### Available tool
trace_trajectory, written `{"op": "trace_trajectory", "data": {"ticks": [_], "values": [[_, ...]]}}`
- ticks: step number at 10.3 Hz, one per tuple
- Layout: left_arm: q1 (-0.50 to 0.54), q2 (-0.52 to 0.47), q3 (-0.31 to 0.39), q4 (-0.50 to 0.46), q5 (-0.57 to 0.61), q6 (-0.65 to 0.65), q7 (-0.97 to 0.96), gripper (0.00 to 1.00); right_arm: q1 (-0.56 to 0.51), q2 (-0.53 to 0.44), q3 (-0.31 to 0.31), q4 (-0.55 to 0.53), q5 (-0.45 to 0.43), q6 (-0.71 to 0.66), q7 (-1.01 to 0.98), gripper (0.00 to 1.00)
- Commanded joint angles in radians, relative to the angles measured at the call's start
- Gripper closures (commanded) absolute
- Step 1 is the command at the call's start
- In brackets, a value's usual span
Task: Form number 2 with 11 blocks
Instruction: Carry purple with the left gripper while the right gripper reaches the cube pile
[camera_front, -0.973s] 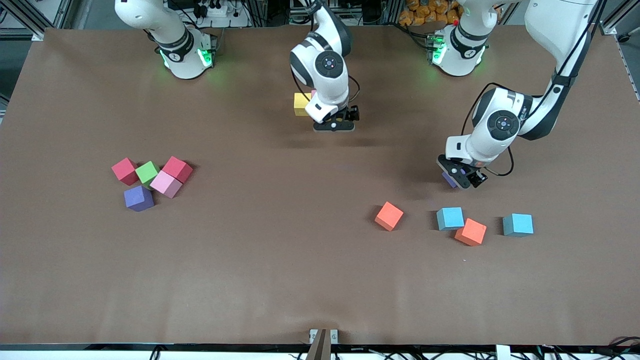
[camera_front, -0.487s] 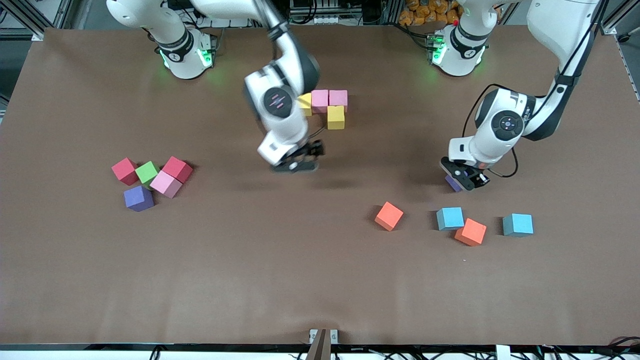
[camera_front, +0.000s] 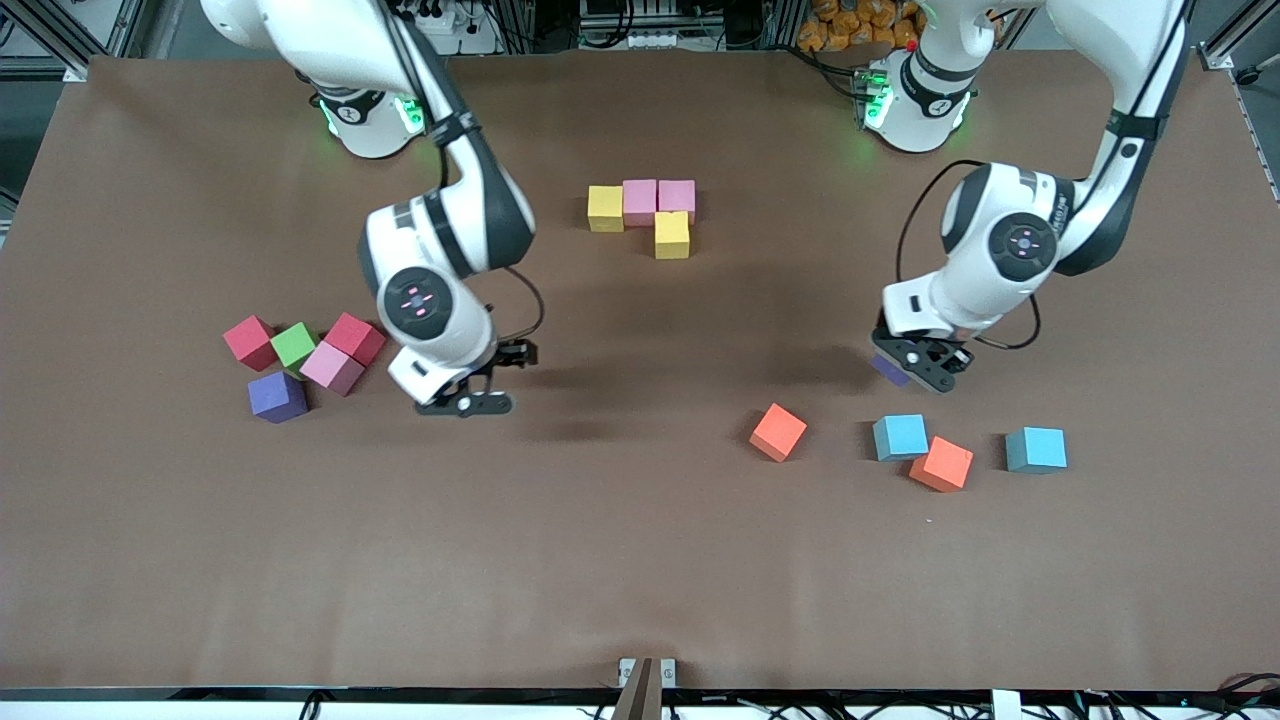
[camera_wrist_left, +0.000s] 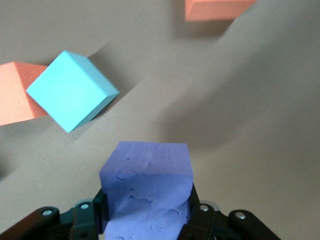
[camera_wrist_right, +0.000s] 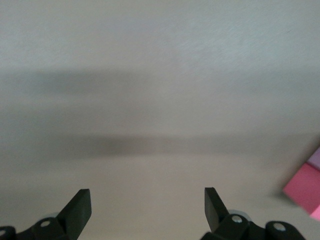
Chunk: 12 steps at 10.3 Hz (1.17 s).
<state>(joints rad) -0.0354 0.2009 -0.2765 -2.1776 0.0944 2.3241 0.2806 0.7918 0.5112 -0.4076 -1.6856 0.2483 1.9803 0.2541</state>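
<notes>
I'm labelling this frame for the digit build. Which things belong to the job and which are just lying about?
Job:
- started digit, four cubes
- purple block in left gripper
- loose blocks beside open right gripper
- orange and blue blocks

Lying about:
- orange clutter past the table's edge

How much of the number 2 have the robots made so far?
Four blocks are placed: the yellow block, two pink blocks and another yellow. The left gripper holds a purple block. The right gripper, jaws open, hangs beside the red, green, pink and purple pile. Seven blocks remain.
</notes>
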Motion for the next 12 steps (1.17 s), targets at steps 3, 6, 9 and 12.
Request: {"op": "trace_trajectory", "data": {"ticks": [3,6,9,12], "values": [[-0.173,0.000,0.000,0.082,-0.022,-0.097,-0.367,0.94,-0.124,-0.013,-0.005,0.003,-0.024,-0.011,-0.252,0.00],[-0.306,0.021,0.002,0.107,-0.044,-0.097,-0.591,0.94,-0.309,-0.007,0.025,0.003,-0.023,-0.005,-0.437,0.00],[-0.406,0.031,0.003,0.105,-0.045,-0.097,-0.794,0.93,-0.527,-0.005,0.119,-0.014,-0.023,-0.015,-0.576,0.00],[-0.487,0.055,0.003,0.093,-0.108,-0.097,-1.083,0.93,-0.644,0.010,0.133,-0.048,-0.024,0.004,-0.729,0.00]]}}
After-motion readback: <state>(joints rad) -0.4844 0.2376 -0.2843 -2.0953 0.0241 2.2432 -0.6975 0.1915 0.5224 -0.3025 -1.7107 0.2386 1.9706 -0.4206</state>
